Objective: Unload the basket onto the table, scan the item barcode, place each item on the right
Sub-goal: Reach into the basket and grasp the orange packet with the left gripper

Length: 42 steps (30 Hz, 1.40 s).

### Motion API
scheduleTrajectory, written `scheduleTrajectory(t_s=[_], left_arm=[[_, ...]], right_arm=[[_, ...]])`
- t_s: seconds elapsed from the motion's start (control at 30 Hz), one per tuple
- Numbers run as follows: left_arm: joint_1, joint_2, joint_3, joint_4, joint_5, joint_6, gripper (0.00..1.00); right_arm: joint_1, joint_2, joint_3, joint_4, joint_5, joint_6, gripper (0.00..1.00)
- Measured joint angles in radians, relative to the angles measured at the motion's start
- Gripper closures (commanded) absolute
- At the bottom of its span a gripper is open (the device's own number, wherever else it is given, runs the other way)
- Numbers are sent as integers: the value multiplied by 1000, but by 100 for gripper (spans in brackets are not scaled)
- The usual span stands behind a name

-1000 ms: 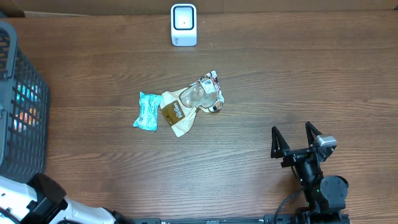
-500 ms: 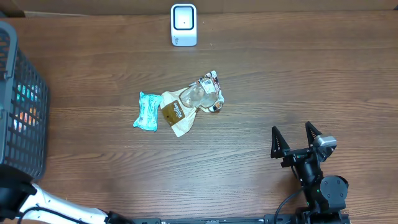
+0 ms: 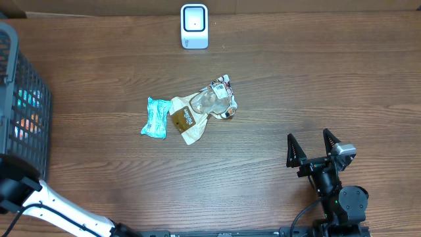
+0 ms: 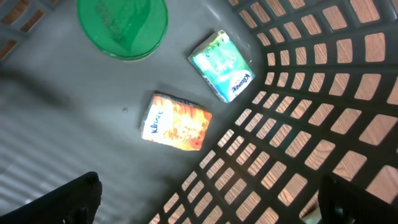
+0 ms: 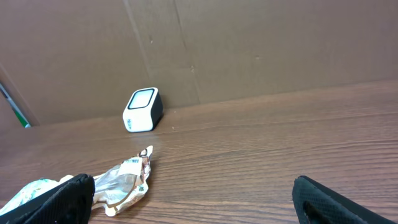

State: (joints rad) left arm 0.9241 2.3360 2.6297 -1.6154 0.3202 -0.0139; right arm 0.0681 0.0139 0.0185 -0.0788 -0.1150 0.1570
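Observation:
The white barcode scanner (image 3: 194,26) stands at the table's far edge, and it also shows in the right wrist view (image 5: 143,109). My left gripper (image 4: 208,205) is open over the inside of the dark basket (image 4: 298,155). Below it lie an orange tissue pack (image 4: 176,121), a teal tissue pack (image 4: 222,65) and a green lid (image 4: 122,25). Nothing is between its fingers. My right gripper (image 3: 308,139) rests open and empty at the front right, facing the scanner.
A crumpled brown-and-clear bag (image 3: 200,108) and a teal packet (image 3: 156,118) lie mid-table. The basket (image 3: 20,112) fills the left edge. My left arm (image 3: 20,187) reaches in from the front left corner. A cardboard wall (image 5: 249,50) backs the table.
My left arm has swung from the front-left corner up toward the basket. The right arm and the items on the table have not moved.

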Motion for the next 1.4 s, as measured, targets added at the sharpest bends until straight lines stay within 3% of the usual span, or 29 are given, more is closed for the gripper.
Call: scheduleTrajectory(t_s=[0.33, 0.73, 0.9, 0.93, 0.97, 1.03, 1.1, 1.13, 1.17, 1.4], left_arm=[[-41, 5, -40, 43, -89, 3, 2], [-53, 14, -475, 275, -135, 3, 14], [-87, 13, -553, 374, -138, 3, 20], [-95, 13, -559, 387, -138, 2, 23], [-109, 13, -567, 398, -139, 1, 32], [-131, 13, -578, 408, -154, -1, 56], [-142, 13, -581, 411, -180, -2, 73], [-146, 12, -581, 411, -194, -4, 88], [-146, 9, -581, 409, -198, -5, 95], [-146, -4, -580, 394, -209, -7, 96]], right_arm=[[0, 0, 0, 0, 0, 0, 0], [0, 0, 0, 0, 0, 0, 0], [0, 0, 0, 0, 0, 0, 0], [0, 0, 0, 0, 0, 0, 0], [0, 0, 0, -1, 0, 0, 0], [0, 0, 0, 0, 0, 0, 0], [0, 0, 0, 0, 0, 0, 0], [0, 0, 0, 0, 0, 0, 0], [0, 0, 0, 0, 0, 0, 0], [0, 0, 0, 0, 0, 0, 0]])
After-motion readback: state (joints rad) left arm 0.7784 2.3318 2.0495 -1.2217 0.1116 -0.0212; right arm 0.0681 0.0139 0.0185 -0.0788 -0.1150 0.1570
